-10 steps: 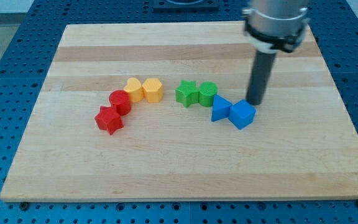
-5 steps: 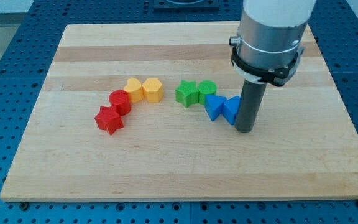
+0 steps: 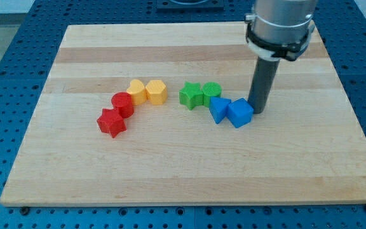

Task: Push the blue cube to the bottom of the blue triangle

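Observation:
The blue cube (image 3: 239, 112) lies on the wooden board (image 3: 170, 165), touching the right side of the blue triangle (image 3: 218, 109). My tip (image 3: 256, 111) stands just to the cube's right, touching or almost touching it. The dark rod rises from there to the grey arm end at the view's top right.
A green star (image 3: 190, 95) and a green cylinder (image 3: 211, 93) sit just above and left of the blue triangle. A yellow heart (image 3: 136, 91) and a yellow hexagon (image 3: 156, 91) lie further left, with a red cylinder (image 3: 122, 104) and a red star (image 3: 111, 122) below them.
My tip went from above right of the cube down to its lower right, then back up beside its right. The cube shifted a little left and up against the triangle.

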